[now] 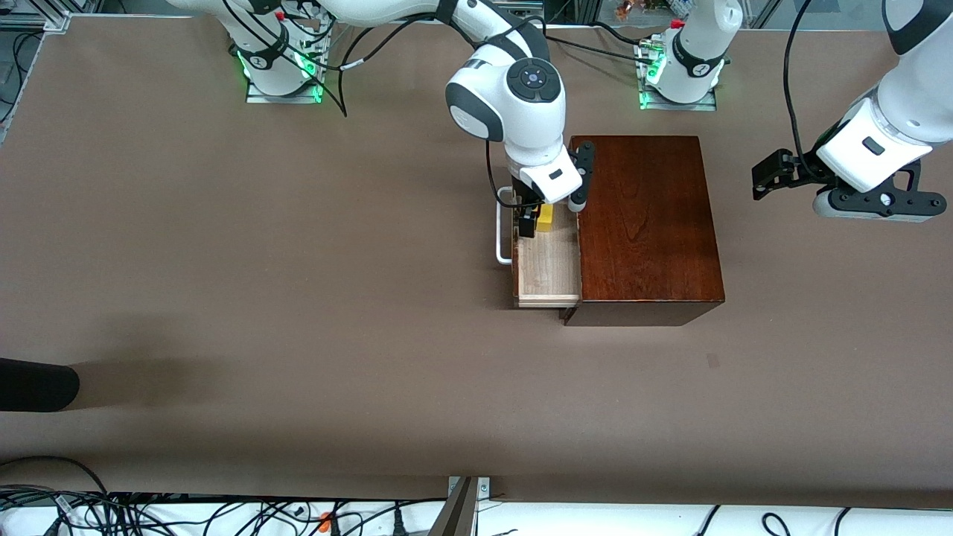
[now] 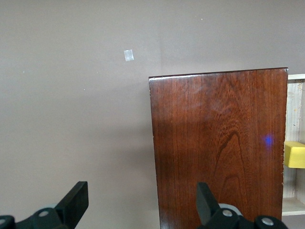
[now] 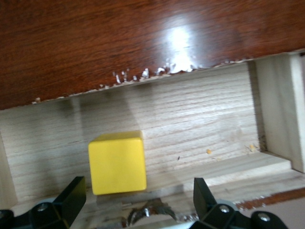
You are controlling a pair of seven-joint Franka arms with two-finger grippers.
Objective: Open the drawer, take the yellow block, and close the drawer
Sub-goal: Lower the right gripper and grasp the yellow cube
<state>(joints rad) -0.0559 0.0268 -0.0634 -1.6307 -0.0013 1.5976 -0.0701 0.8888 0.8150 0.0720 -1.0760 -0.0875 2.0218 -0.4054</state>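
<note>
The drawer (image 1: 549, 272) stands pulled out of the dark-wood box (image 1: 648, 223) toward the right arm's end, white handle (image 1: 503, 238) outward. The yellow block (image 1: 546, 217) sits on its pale floor near the middle of the drawer's length. My right gripper (image 1: 530, 216) is open low over the drawer by its front wall. In the right wrist view the block (image 3: 117, 162) lies just ahead of the open gripper (image 3: 138, 200), nearer one finger (image 3: 71, 195), untouched. My left gripper (image 1: 763, 179) waits open in the air toward the left arm's end; its view (image 2: 141, 200) shows the box top (image 2: 219, 148) and the block (image 2: 294, 154).
A small tape mark (image 1: 713, 360) lies on the brown table nearer the front camera than the box. A dark object (image 1: 37, 383) pokes in at the table's edge at the right arm's end. Cables run along the near edge.
</note>
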